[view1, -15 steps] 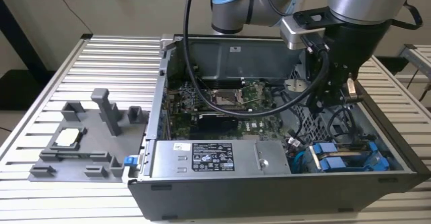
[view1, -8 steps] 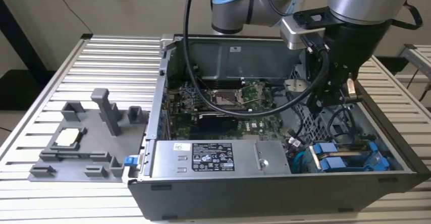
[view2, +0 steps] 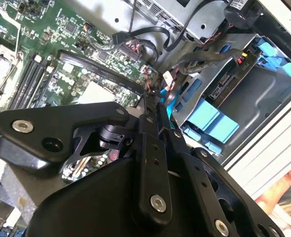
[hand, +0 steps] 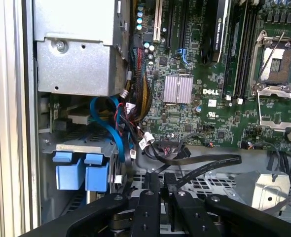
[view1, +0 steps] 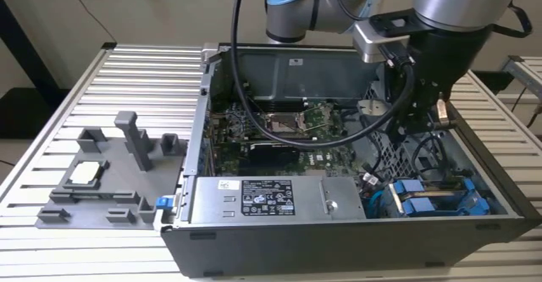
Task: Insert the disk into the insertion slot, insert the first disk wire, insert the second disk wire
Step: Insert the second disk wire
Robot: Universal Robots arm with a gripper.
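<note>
Exterior view puts your arm down inside the open computer case, with the pincer low over the grey drive cage at about three o'clock of the case. The disk sits at about five o'clock, its blue carrier tabs showing at the mouth of the insertion slot, so it looks already seated, though the angle hides how deep it has gone.

In both wrist views the pincer is drawn narrow, its fingertips close together around the end of a flat black wire that loops across the perforated cage wall. You appear to be pinching that wire's plug, but the fingers cover the contact point, so treat the grip as probable, not certain.

To do this step well, keep the plug square to the drive's connector edge, seen beside the blue tabs in the second wrist view. Travel along the connector's axis, not across it. Mind the bundle of coloured leads and the blue cable lying near the cage. Let the wire's slack trail behind you so it does not twist the plug. Press gently; the carrier can shift.
</note>
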